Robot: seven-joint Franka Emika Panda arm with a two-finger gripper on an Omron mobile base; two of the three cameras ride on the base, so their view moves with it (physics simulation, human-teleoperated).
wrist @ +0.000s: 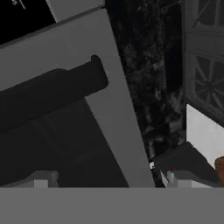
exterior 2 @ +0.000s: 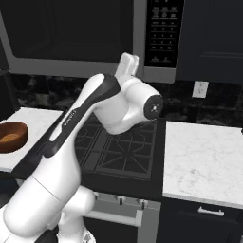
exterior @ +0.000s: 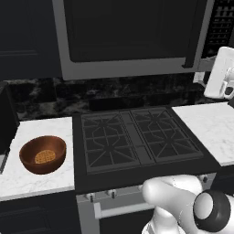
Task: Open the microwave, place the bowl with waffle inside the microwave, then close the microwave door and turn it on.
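The jaws stand apart, their two grey tips spread wide with nothing between them, held up close to the lower right corner of the microwave door. In the hand view the dark handle bar crosses the silver-grey frame just ahead of the tips, apart from them. The hand is rolled, so that view shows the door tilted.

From the left base view the white hand hangs just beside the bottom of the handle bar, just below the black button panel. The door sits flat in the front of the microwave, shut. The arm reaches up over the black gas stove, which sits directly under the microwave.

The reddish-brown bowl stands upright on the white marble worktop to the left of the stove, well apart from the hand. The waffle lies flat in its bottom. From the right base view the bowl shows at the left edge. Another stretch of worktop lies to the right of the stove, with a wall outlet on the dark backsplash above it.
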